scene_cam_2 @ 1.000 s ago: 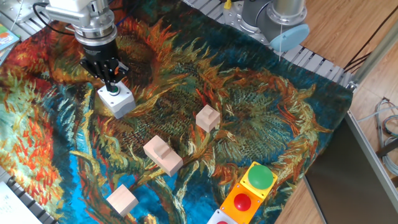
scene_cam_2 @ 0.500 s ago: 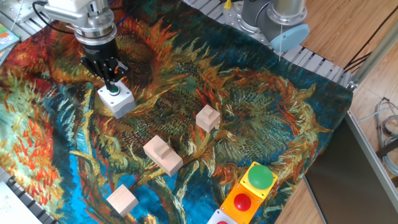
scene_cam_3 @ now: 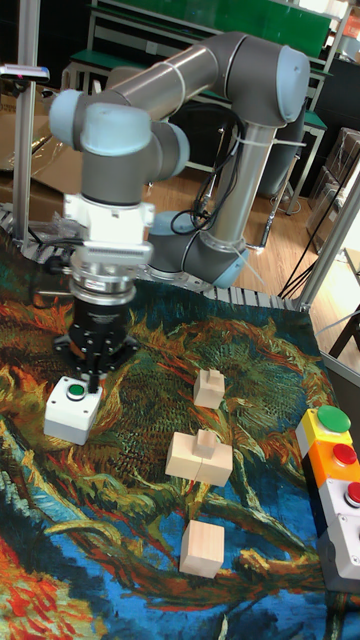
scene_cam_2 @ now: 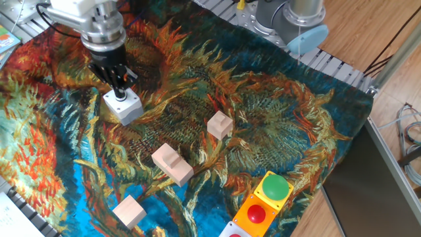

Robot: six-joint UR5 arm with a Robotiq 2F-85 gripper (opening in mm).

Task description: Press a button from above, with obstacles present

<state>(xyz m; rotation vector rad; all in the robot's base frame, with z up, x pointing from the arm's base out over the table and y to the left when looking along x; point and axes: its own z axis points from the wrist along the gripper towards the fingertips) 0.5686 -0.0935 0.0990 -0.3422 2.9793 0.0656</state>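
Note:
The light grey box (scene_cam_2: 125, 107) stands at the cloth's far left. Its small green button (scene_cam_3: 73, 390) shows in the tall fixed view but is hidden behind the fingers in the fixed view. My gripper (scene_cam_2: 120, 93) points straight down over the box top, its black fingers (scene_cam_3: 94, 372) drawn together into one tip, shut on nothing. That tip sits just right of the button in the tall fixed view; contact cannot be told. The obstacles are three pale wooden blocks: a small one (scene_cam_2: 220, 124), a stepped one (scene_cam_2: 172, 163) and a cube (scene_cam_2: 129, 211).
A yellow box with a large green button (scene_cam_2: 275, 187) and an orange box with a red button (scene_cam_2: 256, 214) stand at the cloth's near right corner. The arm's base (scene_cam_2: 289, 20) rises behind the table. The patterned cloth (scene_cam_2: 283, 125) ends at the right edge.
The gripper has shifted slightly and stayed over the grey box; the green button, visible under the tip before, is now covered in the fixed view.

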